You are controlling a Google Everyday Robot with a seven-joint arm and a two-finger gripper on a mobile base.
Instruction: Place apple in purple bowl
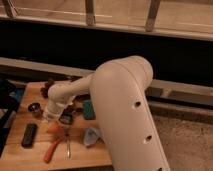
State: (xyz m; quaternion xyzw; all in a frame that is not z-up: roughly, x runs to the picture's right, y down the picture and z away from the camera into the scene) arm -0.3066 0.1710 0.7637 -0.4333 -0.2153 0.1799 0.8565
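My gripper hangs at the end of the white arm, low over the left part of the wooden table. A small orange-yellow round shape just below the gripper looks like the apple, partly hidden by it. The purple bowl is a dark maroon shape at the table's back, behind the arm's wrist and partly covered by it. The gripper is nearer to me than the bowl.
A long orange stick and a thin tool lie near the front. A black block and a small dark round cup sit at left. A teal object and pale blue cloth lie by the arm.
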